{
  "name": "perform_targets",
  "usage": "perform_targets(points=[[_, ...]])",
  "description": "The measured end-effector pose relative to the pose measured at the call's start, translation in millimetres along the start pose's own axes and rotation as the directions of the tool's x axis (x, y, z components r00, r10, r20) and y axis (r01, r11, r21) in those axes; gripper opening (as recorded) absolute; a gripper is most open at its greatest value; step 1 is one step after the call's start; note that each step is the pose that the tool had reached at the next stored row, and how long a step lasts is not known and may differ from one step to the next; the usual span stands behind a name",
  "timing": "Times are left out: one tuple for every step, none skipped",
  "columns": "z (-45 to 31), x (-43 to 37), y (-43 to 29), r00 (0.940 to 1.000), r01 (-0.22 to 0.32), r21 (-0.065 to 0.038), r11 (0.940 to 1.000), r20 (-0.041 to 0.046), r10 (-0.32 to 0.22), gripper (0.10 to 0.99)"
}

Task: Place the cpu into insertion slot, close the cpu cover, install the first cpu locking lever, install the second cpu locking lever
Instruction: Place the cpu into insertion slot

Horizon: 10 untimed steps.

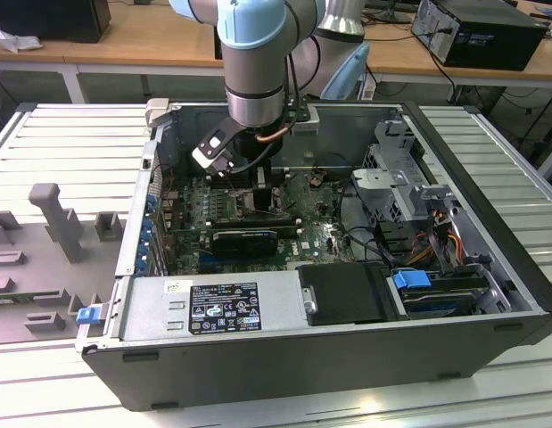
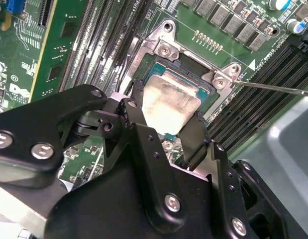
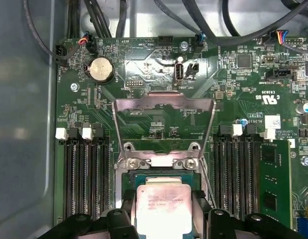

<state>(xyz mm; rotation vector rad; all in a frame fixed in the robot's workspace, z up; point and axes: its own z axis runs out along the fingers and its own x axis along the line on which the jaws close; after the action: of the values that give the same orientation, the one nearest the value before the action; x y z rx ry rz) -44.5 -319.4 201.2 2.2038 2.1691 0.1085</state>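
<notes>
Silvery cpu (image 2: 171,101) between the open fingers

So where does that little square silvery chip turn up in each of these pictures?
Exterior view: hidden beneath the black gripper, inside the open computer case.
Second wrist view: the silvery square chip is between the gripper's black fingers, over the dark socket.
First wrist view: the chip is between the fingers, before the raised grey metal frame.
Shared landmark: the two-screw metal bracket beside the chip, in both wrist views.
</notes>
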Motion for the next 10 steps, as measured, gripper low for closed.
perform_targets(points=[[0.1, 0.0, 0.0, 1.0000, 0.000, 0.000, 1.0000, -0.0001, 0.000, 0.537], [0.1, 0.1, 0.0, 1.0000, 0.000, 0.000, 1.0000, -0.0001, 0.000, 0.537], [0.1, 0.1, 0.0, 1.0000, 0.000, 0.000, 1.0000, 0.0000, 0.000, 0.537], [0.1, 0.1, 0.0, 1.0000, 0.000, 0.000, 1.0000, 0.0000, 0.000, 0.549], [0.1, 0.1, 0.0, 1.0000, 0.000, 0.000, 1.0000, 0.0001, 0.000, 0.549], [0.7, 0.1, 0.0, 1.0000, 0.000, 0.000, 1.0000, -0.0003, 0.000, 0.612], [0.8, 0.1, -0.1, 1.0000, 0.000, 0.000, 1.0000, 0.0000, 0.000, 0.612], [0.8, -0.3, -0.1, 1.0000, 0.000, 0.000, 1.0000, 0.0002, 0.000, 0.612], [1.0, -0.8, -0.1, 1.0000, 0.000, 0.000, 1.0000, 0.0000, 0.000, 0.612], [1.1, -1.0, -0.1, 1.0000, 0.000, 0.000, 1.0000, -0.0001, 0.000, 0.612]])
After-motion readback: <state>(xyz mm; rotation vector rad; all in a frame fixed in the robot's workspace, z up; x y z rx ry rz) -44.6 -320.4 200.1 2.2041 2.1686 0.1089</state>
